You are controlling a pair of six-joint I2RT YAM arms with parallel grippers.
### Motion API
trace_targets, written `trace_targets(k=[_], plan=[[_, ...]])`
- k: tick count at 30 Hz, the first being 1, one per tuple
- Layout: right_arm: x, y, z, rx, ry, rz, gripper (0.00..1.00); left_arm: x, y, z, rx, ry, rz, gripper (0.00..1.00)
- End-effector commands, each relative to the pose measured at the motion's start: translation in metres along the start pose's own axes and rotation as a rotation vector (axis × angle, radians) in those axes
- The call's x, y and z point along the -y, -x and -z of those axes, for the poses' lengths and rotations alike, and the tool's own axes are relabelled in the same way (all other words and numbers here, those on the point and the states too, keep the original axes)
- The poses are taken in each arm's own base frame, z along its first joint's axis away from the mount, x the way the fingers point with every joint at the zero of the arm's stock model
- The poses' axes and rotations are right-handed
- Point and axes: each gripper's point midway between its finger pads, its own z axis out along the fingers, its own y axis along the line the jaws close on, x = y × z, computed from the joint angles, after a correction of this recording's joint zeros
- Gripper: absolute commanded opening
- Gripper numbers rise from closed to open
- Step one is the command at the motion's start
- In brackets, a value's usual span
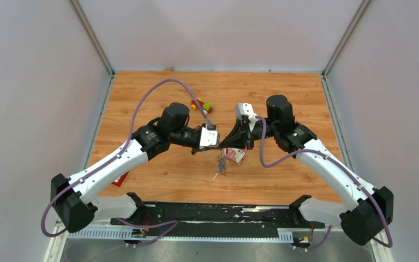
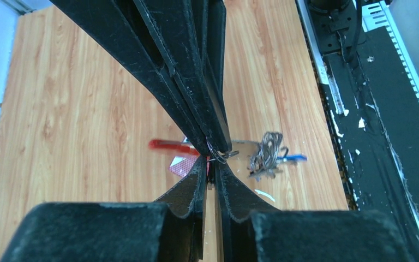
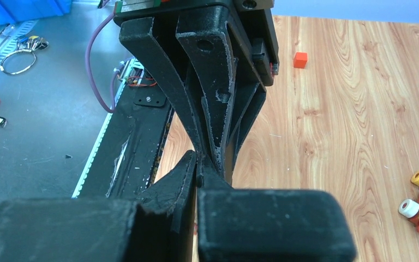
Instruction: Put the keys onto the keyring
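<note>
Near edge: black base rail (image 1: pixel 213 213) runs across the bottom of the top view, both arms reaching up-frame to meet over mid-table (image 1: pixel 283 98).

Left gripper (image 2: pixel 211 166): fingers nearly together, only a thin slit between them. Cannot tell whether anything is clamped.
Right gripper (image 3: pixel 198 166): fingers pressed together. In the left wrist view they come down from the top of the frame, with the thin wire of the keyring (image 2: pixel 218 153) pinched at their tips, just above the left tips.

Keyring: the red fob (image 2: pixel 172 145) has its long axis horizontal and points to frame left.
Keys (image 2: pixel 267 154): 1 bunch right of the ring, blue head (image 2: pixel 294 158) pointing frame right. In the top view the bunch trails down-frame from the 2 grippers.

Around: pink foil packet (image 1: pixel 236 155) just right of the bunch, under the right gripper's fingers. Toy car (image 1: pixel 202 105) farther up, well apart. Orange cube (image 3: pixel 300 59) alone near the top of the right wrist view.

Room: bare wood left and right of the bunch. The walls (image 1: pixel 43 82) close in left, right and far sides.
</note>
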Motion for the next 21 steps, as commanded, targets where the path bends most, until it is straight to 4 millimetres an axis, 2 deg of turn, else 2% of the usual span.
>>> trace_targets(k=[1,9,12,16,21], plan=[[0.002,0.023,0.004,0.051,-0.015,0.101,0.00,0.001,0.012,-0.008,0.062,-0.035,0.042,0.14],[0.004,0.019,0.005,0.047,-0.038,0.109,0.00,-0.005,0.016,-0.016,0.068,-0.049,0.119,0.17],[0.004,0.018,0.006,0.043,-0.046,0.119,0.00,-0.007,0.018,-0.012,0.061,-0.027,0.101,0.26],[0.004,0.015,0.008,0.030,-0.060,0.137,0.00,-0.013,0.018,0.000,0.032,0.039,0.045,0.42],[0.004,0.013,0.009,0.025,-0.061,0.141,0.00,-0.017,0.020,0.017,0.000,0.105,-0.037,0.52]])
